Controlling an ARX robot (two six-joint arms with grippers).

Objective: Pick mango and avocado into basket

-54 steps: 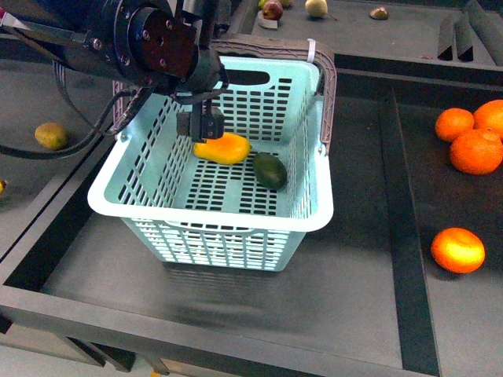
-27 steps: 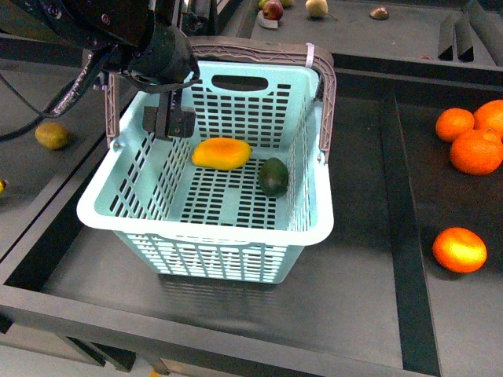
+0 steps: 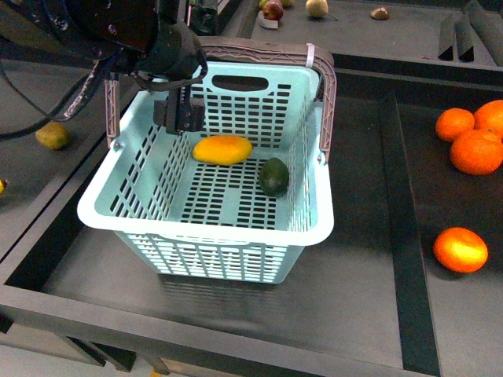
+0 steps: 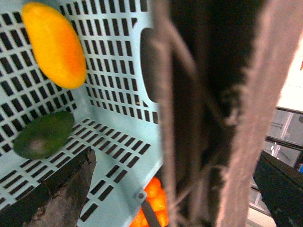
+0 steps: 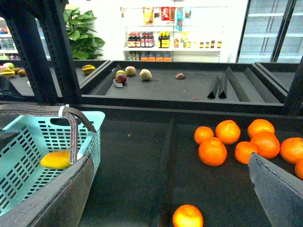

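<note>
Left gripper (image 3: pixel 179 116) hangs inside the basket (image 3: pixel 204 232) near its 11 o'clock corner – fingers look spread apart, holding nothing, clear of the fruit. Mango (image 3: pixel 222 149) lies on the basket floor, at about 4 o'clock from the gripper; avocado (image 3: pixel 273 176) sits just beside it at the mango's 4 o'clock, a small gap between them. Right gripper (image 5: pixel 170 198) – fingers spread wide, empty, above the dark shelf. Oranges (image 3: pixel 471 141) lie at 3 o'clock, well apart from the basket.
</note>
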